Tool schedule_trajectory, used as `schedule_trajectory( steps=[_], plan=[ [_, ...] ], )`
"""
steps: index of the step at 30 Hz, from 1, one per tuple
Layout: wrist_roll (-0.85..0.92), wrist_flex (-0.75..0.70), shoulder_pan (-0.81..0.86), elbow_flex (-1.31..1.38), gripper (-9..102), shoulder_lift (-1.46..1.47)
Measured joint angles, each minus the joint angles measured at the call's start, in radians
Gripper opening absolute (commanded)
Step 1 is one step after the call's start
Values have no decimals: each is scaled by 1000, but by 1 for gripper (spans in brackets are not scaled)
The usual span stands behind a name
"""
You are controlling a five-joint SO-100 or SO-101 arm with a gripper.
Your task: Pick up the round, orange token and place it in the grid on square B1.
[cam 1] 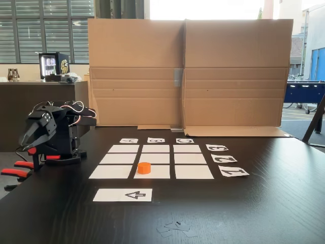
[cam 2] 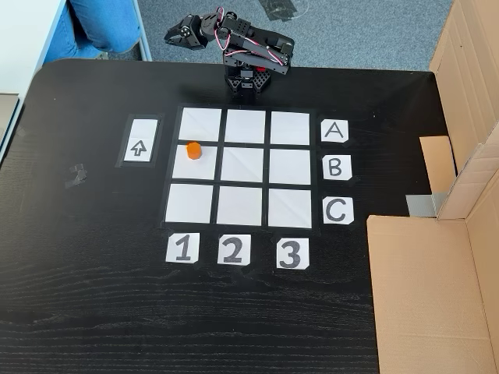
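token [cam 2: 193, 150] stands upright on square b1 [cam 2: 190, 164] of the grid [cam 2: 244, 166], at its upper edge, apparently already placed. the jaws [cam 2: 173, 34] are folded back beyond row a, well apart from the token; they are shut together on nothing. labels read a, b, c and 1, 2, 3.

You see a table [cam 2: 93, 296] of dark wood with visible grain and a low sheen. The grid [cam 2: 243, 165] is matt white paper, as are the labels [cam 2: 334, 167] and the arrow strip [cam 2: 139, 148]. The token [cam 2: 193, 150] looks like smooth orange plastic. The screen [cam 1: 188, 76] is matt brown cardboard. The arm [cam 2: 249, 51] is black plastic.
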State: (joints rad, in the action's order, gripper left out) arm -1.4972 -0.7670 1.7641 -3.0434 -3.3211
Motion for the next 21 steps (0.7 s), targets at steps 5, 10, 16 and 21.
schedule_trajectory(
  steps=[5,10,16,21],
  plan=[
    [0,0,0,0,-1,0],
    [0,0,0,0,-1,0],
    [0,0,0,0,-1,0],
    [0,-32,0,0,-1,0]
  ],
)
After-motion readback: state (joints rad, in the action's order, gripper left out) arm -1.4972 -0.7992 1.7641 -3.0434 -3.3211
